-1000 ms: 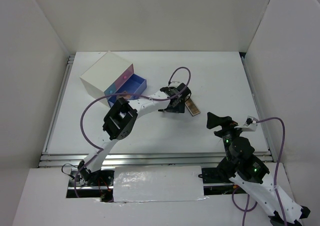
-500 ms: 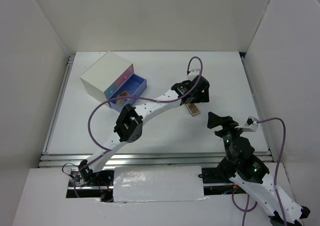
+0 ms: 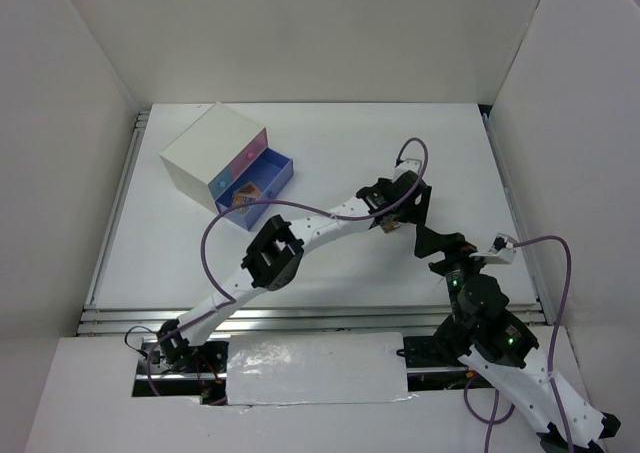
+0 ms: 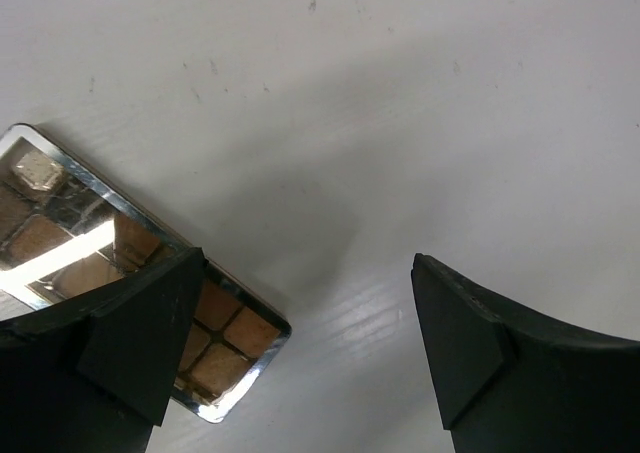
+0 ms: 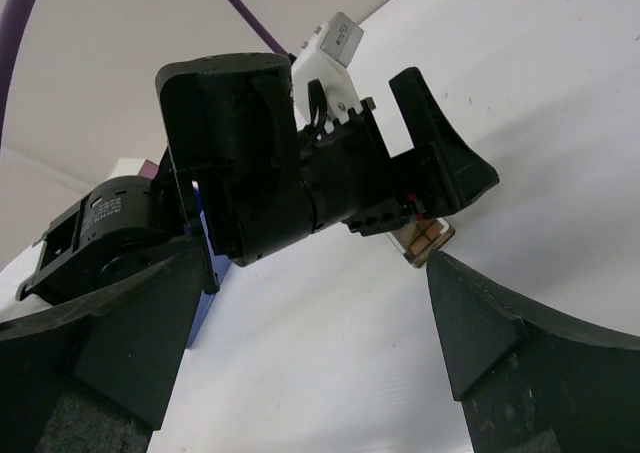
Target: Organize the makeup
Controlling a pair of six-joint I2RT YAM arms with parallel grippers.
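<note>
Where my left gripper (image 4: 305, 283) hangs over the right-centre of the table (image 3: 330, 133), its jaws stand fully apart and grasp nothing. Count on the open table: one long eyeshadow palette (image 4: 90, 238), lying flat with its brown pans showing. One of my left fingers (image 4: 130, 343) overlaps the palette's near long edge and middle; contact cannot be confirmed. The rest of the jaw gap spans bare table, which extends past the other finger. My right gripper (image 3: 430, 245), likewise released and unloaded, sits just beside the left one, on its near side. One white box (image 3: 205, 151) stands at the far left, well apart, with one blue drawer (image 3: 262, 173) pulled out; its contents are too small to count.
</note>
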